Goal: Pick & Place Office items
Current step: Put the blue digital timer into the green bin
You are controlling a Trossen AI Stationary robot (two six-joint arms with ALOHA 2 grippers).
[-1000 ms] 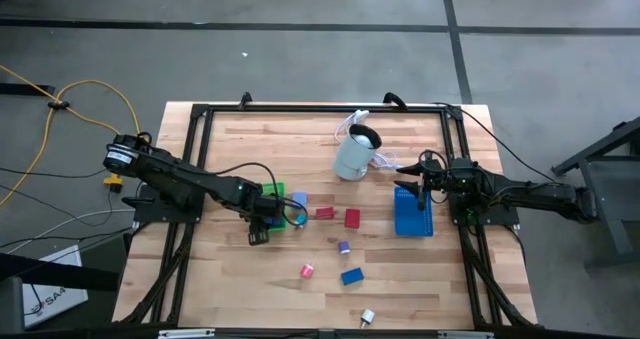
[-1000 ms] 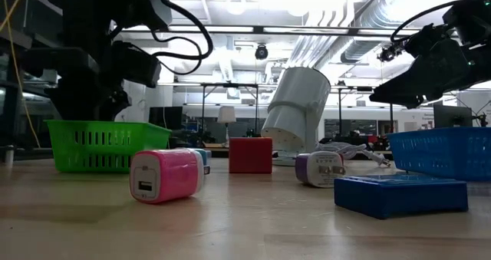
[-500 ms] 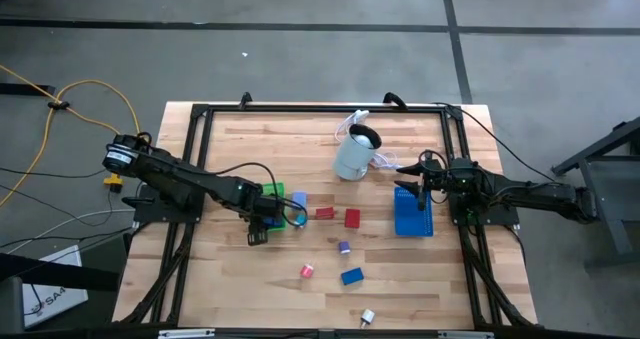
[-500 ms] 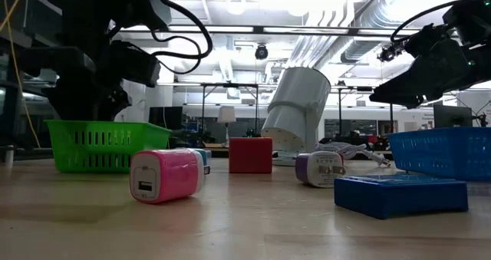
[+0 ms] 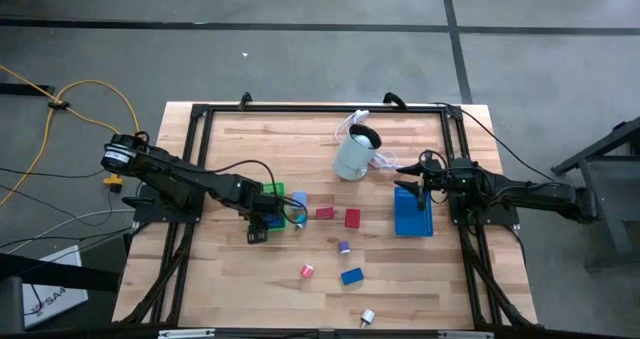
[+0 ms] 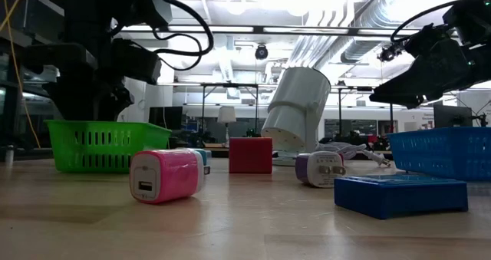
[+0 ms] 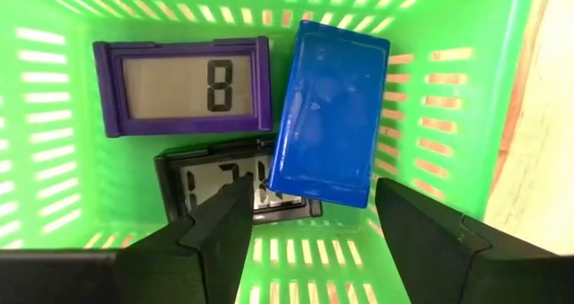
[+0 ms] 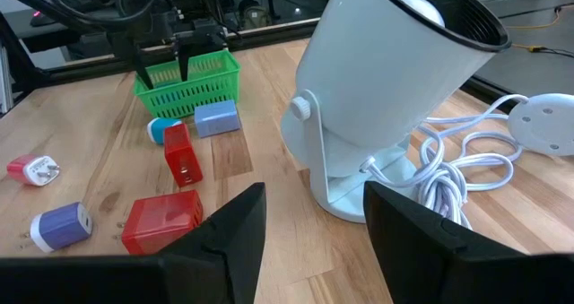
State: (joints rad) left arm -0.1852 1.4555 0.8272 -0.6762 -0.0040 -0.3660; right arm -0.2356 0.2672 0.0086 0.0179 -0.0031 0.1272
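My left gripper (image 5: 268,207) (image 7: 309,196) hangs open over the green tray (image 5: 275,191), pointing down into it. Inside the tray lie a purple display piece (image 7: 184,84), a blue block (image 7: 330,116) and a black display piece (image 7: 224,187) partly under the blue one. My right gripper (image 5: 403,168) (image 8: 314,196) is open above the far end of the blue tray (image 5: 412,215), facing the pale appliance (image 8: 386,80). Loose on the table are a red block (image 5: 352,218), a flat red piece (image 5: 324,213), a light-blue block (image 5: 299,198), a purple charger (image 5: 343,248), a pink charger (image 5: 307,271), a blue block (image 5: 351,276) and a white piece (image 5: 367,318).
The pale cylindrical appliance (image 5: 355,154) stands tilted near the table's far edge, its white cord (image 8: 457,174) coiled beside it toward the right gripper. A black frame (image 5: 200,159) runs along the table's edges. Bare wood lies along the near edge and the left side.
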